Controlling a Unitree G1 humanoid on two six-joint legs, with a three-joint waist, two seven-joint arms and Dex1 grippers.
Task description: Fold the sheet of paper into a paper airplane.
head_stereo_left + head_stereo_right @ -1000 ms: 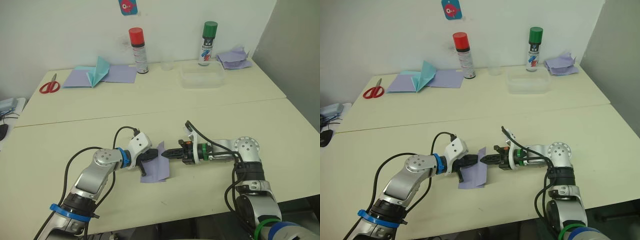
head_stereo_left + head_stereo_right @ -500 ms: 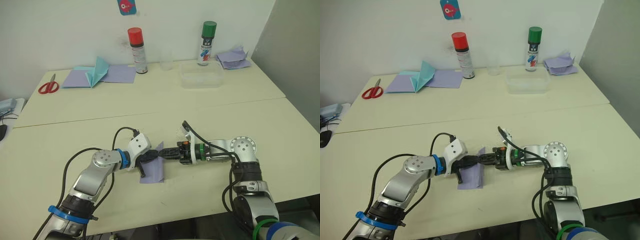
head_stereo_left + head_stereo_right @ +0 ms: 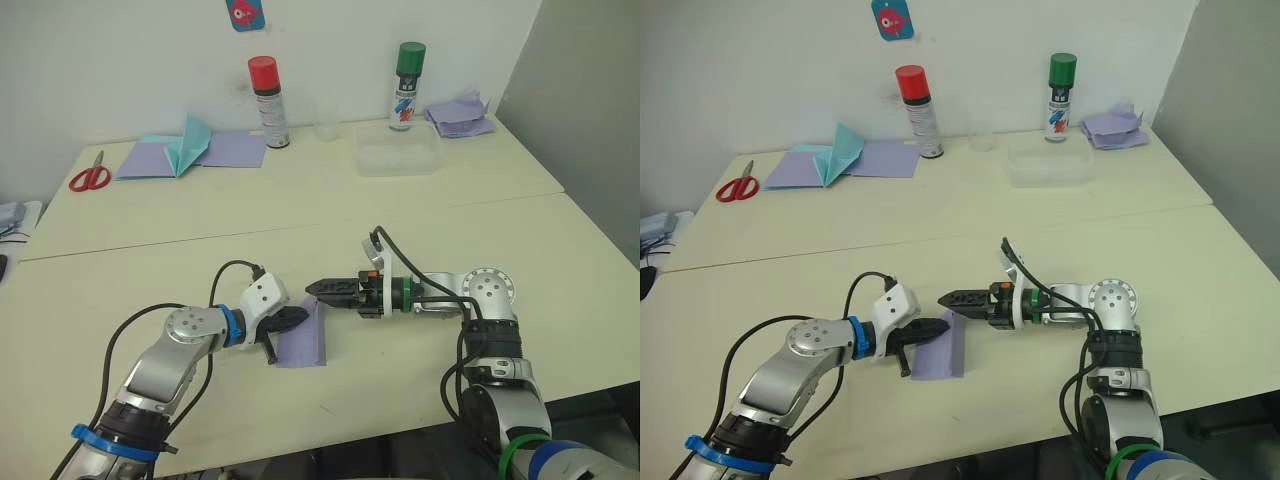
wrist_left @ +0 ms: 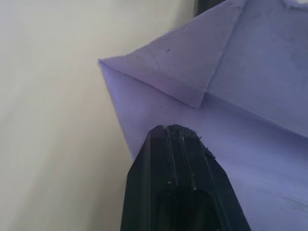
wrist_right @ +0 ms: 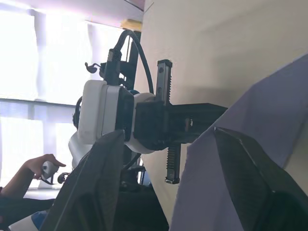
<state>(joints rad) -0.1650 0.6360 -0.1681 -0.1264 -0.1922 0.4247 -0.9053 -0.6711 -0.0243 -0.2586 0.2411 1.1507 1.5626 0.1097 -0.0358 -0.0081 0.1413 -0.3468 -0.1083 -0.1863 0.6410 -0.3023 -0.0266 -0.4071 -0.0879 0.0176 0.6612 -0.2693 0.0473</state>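
Surface: cream table [image 3: 150, 215].
Sheet of paper [image 3: 303, 340]: flat, corner folded.
Left gripper [image 3: 291, 318]: closed, pressed on sheet's 9 o'clock edge.
Right gripper [image 3: 318, 289]: parted, empty, at sheet's 12 o'clock.

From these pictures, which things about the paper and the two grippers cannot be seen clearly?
- Sheet of paper: its left edge is hidden by the left gripper in the eye views.
- Left gripper: left wrist view cannot show whether it is open.
- Right gripper: whether it touches the paper is unclear.

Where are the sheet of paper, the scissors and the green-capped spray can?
sheet of paper [image 3: 305, 343]: left eye view, flat middle.
scissors [image 3: 85, 179]: left eye view, red handles.
green-capped spray can [image 3: 405, 88]: left eye view, body.
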